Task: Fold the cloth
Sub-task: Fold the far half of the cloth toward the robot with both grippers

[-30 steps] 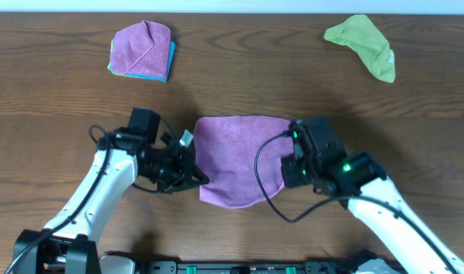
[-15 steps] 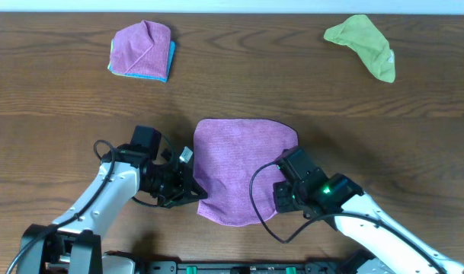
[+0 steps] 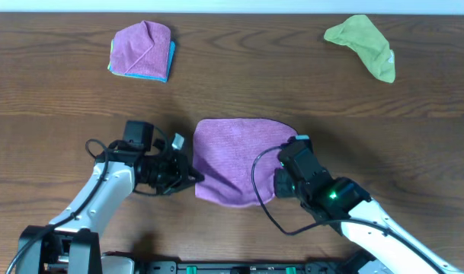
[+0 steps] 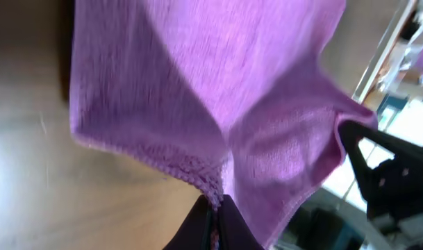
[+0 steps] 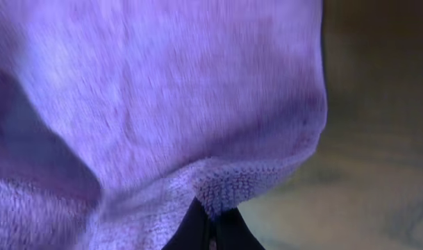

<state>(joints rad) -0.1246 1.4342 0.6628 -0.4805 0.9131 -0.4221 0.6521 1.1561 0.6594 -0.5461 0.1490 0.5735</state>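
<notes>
The purple cloth lies in the middle of the table, its near edge lifted and held between both grippers. My left gripper is shut on the cloth's near left corner. My right gripper is shut on the near right corner. In both wrist views the cloth fills most of the frame and hangs from the pinched fingertips. The far edge rests on the wood.
A folded purple cloth on a blue one sits at the far left. A lime-green cloth lies crumpled at the far right. The table's far edge runs well beyond both arms.
Both grippers have moved down with the cloth's near corners, and the near edge has come down. The cloth looks shorter front to back.
</notes>
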